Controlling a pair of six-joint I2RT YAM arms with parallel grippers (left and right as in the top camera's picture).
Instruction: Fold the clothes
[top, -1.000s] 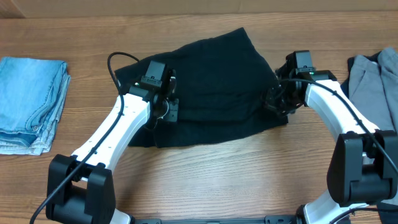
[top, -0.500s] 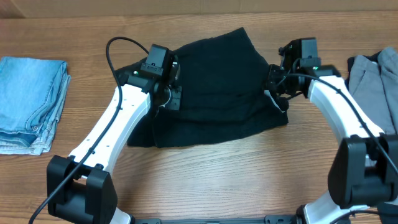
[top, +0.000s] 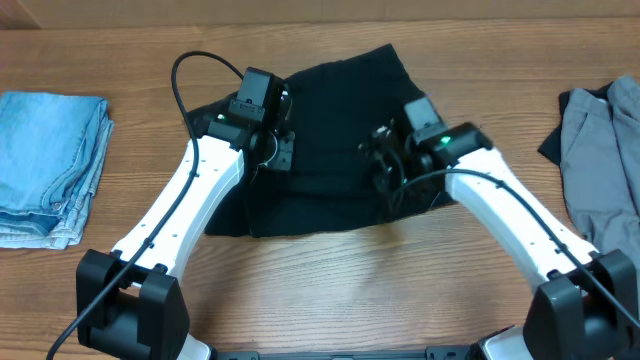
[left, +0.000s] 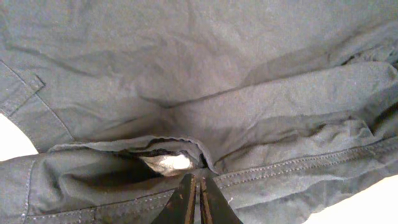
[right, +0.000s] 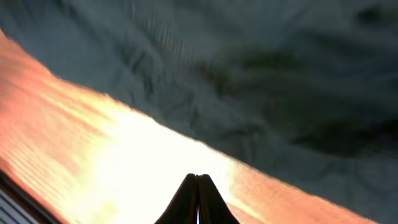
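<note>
A black garment (top: 340, 110) lies spread on the wooden table (top: 330, 290). My left gripper (top: 278, 155) is over its left part and is almost shut, empty, above a seamed hem of the garment (left: 217, 74); a lifted fold with a white label (left: 166, 163) shows just beyond the tips (left: 196, 182). My right gripper (top: 386, 175) hovers over the garment's right-middle part. In the right wrist view its jaws (right: 198, 179) are shut with nothing visible between them, above bare table, with the garment's edge (right: 280, 74) beyond.
A folded stack of light blue denim (top: 50, 165) lies at the far left. A grey garment (top: 600, 140) lies at the right edge. The left arm's black cable (top: 185, 75) loops above the garment's left corner.
My right gripper has swung left from the garment's right edge to over its middle. My left gripper moved a little away from me along the left side, then stayed.
</note>
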